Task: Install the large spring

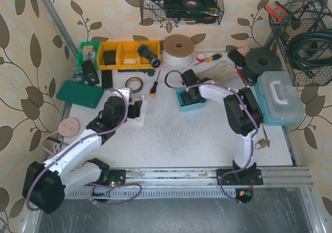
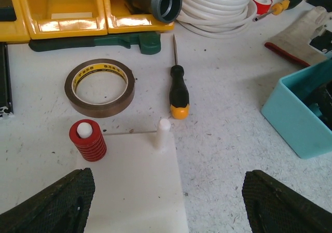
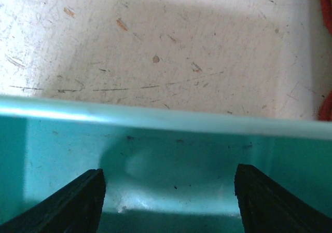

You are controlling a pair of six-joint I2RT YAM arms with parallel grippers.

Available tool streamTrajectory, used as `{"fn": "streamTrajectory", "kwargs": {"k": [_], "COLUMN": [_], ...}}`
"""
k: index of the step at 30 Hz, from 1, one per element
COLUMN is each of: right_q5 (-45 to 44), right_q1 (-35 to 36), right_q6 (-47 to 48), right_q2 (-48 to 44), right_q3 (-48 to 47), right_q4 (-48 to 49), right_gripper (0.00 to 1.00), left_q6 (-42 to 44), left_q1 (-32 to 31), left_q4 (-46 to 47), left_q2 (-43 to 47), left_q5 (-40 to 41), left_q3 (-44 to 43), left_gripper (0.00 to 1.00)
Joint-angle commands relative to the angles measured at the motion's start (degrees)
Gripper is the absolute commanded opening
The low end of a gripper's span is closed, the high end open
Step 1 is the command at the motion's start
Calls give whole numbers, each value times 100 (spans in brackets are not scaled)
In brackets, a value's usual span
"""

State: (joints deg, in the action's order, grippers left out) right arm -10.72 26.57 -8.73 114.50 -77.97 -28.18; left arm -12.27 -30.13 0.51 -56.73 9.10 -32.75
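Counter [image 1: 197, 134]: white surface, scuffed and speckled. Lying on it, left and middle: white base plate [image 2: 135, 196]; brown tape roll [image 2: 99, 87] just beyond the plate; black-and-yellow screwdriver [image 2: 178, 90] beside the roll; flat green case [image 1: 80, 94]; yellow bins [image 1: 124, 54] along the back; coil of white hose [image 2: 218, 10]. Right side: teal tray [image 2: 295, 119]; work glove [image 2: 303, 33]; small red tape roll [image 1: 200, 57]; black disc [image 1: 264, 62]; teal-and-white toolbox [image 1: 280, 100]; padlock [image 1: 262, 143] near the front edge

Spring [image 2: 87, 140] on plate's [image 2: 135, 191] left peg [image 2: 83, 129], tape roll [image 2: 100, 87] behind
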Motion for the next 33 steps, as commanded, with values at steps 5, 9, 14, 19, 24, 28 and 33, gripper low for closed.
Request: {"fn": "streamTrajectory", "kwargs": {"k": [5,9,14,19,24,28,33], "right_q5": [150,384,978,1044,909,738,785], "right_q1": [6,-22,-157,-171,-174,-189,-198], "right_q6": [168,517,660,722,715,724,715], "right_q2": [-157,-408,-567,-361,159,437,642], "right_q3": [-552,-675,-704,-945,-1291,-1388,-1486], "right_q4": [-621,-1205,-1751,-1987,-2097,-2191,-2233], "right_gripper": [69,73,74,77,78,79,78], "left_q6": [90,98,108,96,94,113,119], "left_q1": [-75,-79,-73,-118,-136,-173,-179], "left_q4": [113,202,273,371,382,371,403], "left_q2": [131,98,88,174,202,290,380], "left_q5": [253,335,277,173,188,190,246], "left_q3": [18,109,134,206,218,235,274], "left_gripper": [81,81,81,81,81,81,81]}}
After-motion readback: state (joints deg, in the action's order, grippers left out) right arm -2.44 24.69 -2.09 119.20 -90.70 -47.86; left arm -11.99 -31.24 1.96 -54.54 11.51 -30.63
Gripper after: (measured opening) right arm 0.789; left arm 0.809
